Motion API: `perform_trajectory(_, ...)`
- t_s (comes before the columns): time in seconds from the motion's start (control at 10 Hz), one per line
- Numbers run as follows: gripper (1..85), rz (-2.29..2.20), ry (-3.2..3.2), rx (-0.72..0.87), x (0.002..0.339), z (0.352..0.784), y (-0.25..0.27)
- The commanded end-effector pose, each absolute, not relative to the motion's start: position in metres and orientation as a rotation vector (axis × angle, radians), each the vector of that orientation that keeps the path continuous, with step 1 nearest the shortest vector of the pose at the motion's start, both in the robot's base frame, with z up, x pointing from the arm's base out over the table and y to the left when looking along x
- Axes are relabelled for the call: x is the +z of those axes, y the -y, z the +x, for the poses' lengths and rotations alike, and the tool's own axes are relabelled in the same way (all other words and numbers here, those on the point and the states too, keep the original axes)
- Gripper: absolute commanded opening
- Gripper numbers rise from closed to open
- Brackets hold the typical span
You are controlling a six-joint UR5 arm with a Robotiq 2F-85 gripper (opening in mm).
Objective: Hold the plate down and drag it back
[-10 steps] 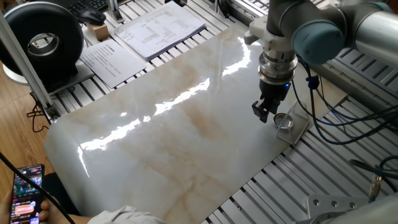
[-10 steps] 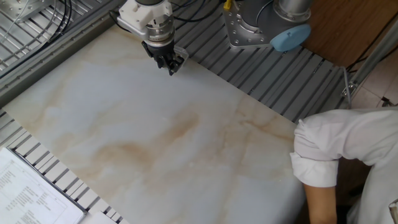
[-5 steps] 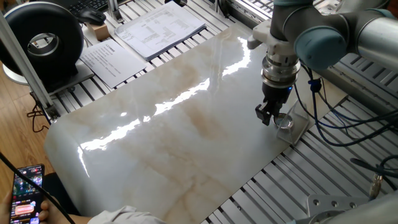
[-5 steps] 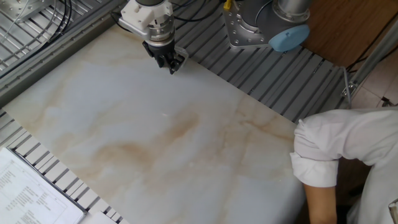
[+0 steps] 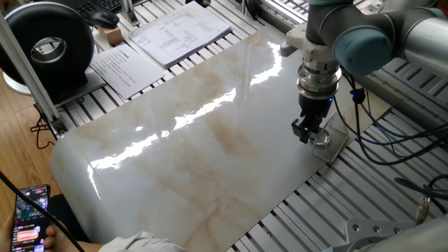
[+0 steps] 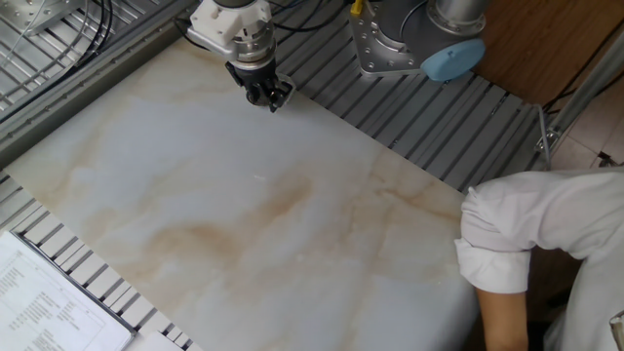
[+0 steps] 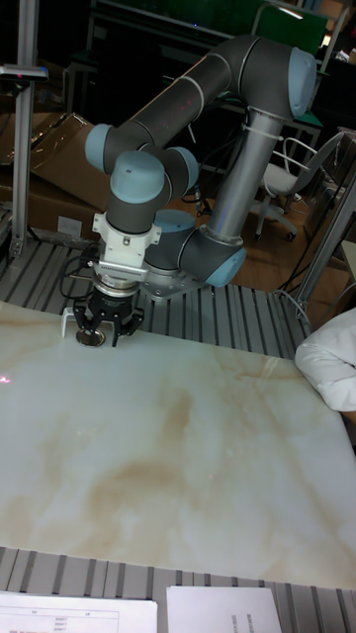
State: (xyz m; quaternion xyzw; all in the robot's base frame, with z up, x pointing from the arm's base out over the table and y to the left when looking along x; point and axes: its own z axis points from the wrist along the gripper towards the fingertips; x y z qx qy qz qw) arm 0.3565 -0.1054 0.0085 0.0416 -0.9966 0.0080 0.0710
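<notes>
Change since earlier frames: gripper (image 5: 306, 133) has shifted a little toward the slab's edge and lowered, now right beside the plate (image 5: 320, 138); nothing else has moved.

Items, left to right in one fixed view:
- Phone (image 5: 29, 215), lit screen, lower left corner.
- Black reel (image 5: 47, 45), upper left, on the slatted table (image 5: 392, 203).
- Printed sheets (image 5: 183, 31), two stacks, beyond the slab's far left edge.
- Slab (image 5: 189, 147), glossy, marble pattern, covers most of the table.
- Gripper, pointing down, tips low over the slab's right edge. Fingers (image 5: 299, 130) about half open. Nothing seen between them.
- Plate: small shiny disc, just right of the fingertips, sitting on a clear plastic piece (image 5: 334, 145) at the slab's edge. Touching or apart: cannot tell.
- Arm (image 5: 364, 35), grey with blue caps, upper right.

Other fixed view: gripper (image 6: 266, 97) at the slab's far edge; white sleeve (image 6: 526, 234) at right.

Tall view: plate (image 7: 91, 337) at the lower left of the gripper (image 7: 107, 331).
</notes>
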Motion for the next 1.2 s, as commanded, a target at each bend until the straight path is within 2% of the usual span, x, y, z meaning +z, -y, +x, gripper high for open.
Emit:
perform_trajectory(0.0,44.7,0.137,3.001,0.001,0.007,0.358,0.102)
perform_trajectory(0.2,44.0,0.143,2.985,0.063,0.011,0.351,0.116)
perform_trajectory(1.1,42.7,0.151,3.012,0.005,0.005,0.353,0.110)
